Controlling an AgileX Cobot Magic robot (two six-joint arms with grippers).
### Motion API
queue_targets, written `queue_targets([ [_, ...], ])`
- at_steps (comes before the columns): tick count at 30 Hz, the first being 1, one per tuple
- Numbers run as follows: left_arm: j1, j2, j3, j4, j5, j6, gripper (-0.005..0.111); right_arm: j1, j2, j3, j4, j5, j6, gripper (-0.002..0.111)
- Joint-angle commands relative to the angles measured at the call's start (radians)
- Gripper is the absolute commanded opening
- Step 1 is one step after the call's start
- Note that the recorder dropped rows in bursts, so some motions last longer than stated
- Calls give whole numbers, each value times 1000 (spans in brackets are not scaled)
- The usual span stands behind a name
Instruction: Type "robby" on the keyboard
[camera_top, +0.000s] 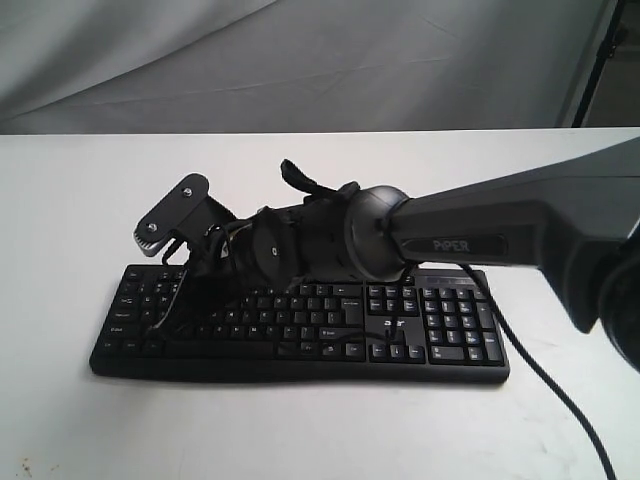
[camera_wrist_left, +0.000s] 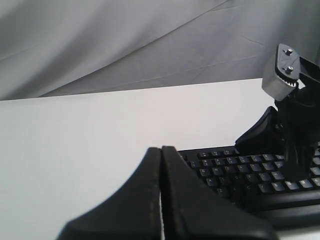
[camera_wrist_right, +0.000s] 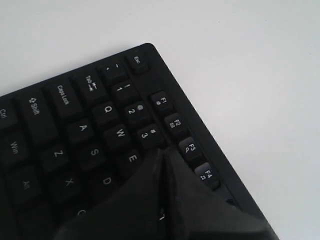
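Right arm (camera_top: 470, 230), marked "PIPER", reaches across the black "acer" keyboard (camera_top: 440, 335) lying on the white table (camera_top: 80, 200). Right gripper (camera_wrist_right: 161, 154), fingers pressed together, tip beside the E key (camera_wrist_right: 132, 158) and 3 key (camera_wrist_right: 145, 134), hides the keys under it; contact cannot be told. Left gripper (camera_wrist_left: 161, 150), likewise pressed together, sits apart near the keyboard's corner

The right arm (camera_top: 500, 225) spans the keyboard (camera_top: 440, 335); bare table (camera_top: 100, 200) flanks it.

Right arm (camera_top: 520, 230): stretched leftward across the middle, wrist angled down. Right gripper (camera_wrist_right: 162, 152): fingers pressed together. Left gripper (camera_wrist_left: 161, 150): fingers pressed together.
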Motion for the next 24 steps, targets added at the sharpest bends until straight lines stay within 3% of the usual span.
queue_targets([
  [1,-6,-3,4,5,-7,-3,0,2,2,-9,6,-44,-14,0],
  [24,-6,-3,4,5,-7,-3,0,22,2,-7,-10,-24,-23,0],
])
